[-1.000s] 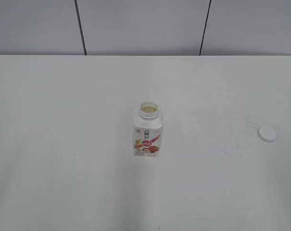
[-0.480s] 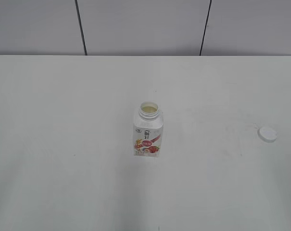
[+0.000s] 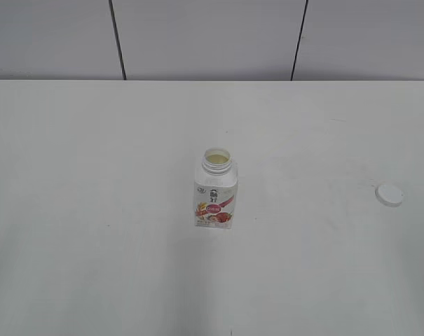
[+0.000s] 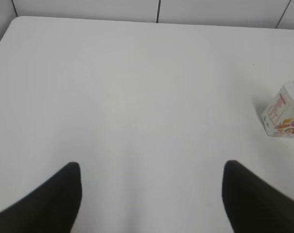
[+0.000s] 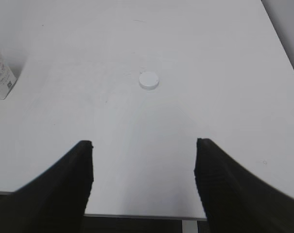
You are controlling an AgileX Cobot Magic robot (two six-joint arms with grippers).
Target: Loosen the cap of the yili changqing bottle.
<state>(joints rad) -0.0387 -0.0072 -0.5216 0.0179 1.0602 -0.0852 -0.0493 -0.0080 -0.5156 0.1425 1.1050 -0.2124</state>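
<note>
The yili changqing bottle [image 3: 215, 190] stands upright near the middle of the white table [image 3: 92, 175], its wide neck uncovered and pale liquid visible inside. The cap [image 3: 389, 194] lies flat on the table well off to the bottle's right. Both the left gripper [image 4: 151, 194] and right gripper [image 5: 143, 179] hang over bare tabletop with fingers spread wide, holding nothing.

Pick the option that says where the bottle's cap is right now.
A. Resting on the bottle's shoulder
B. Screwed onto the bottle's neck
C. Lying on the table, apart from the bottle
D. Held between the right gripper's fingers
C. The cap lies flat on the table, well off to one side of the yili changqing bottle, whose neck is open; the right wrist view shows the cap lying ahead of the open right gripper.
</note>
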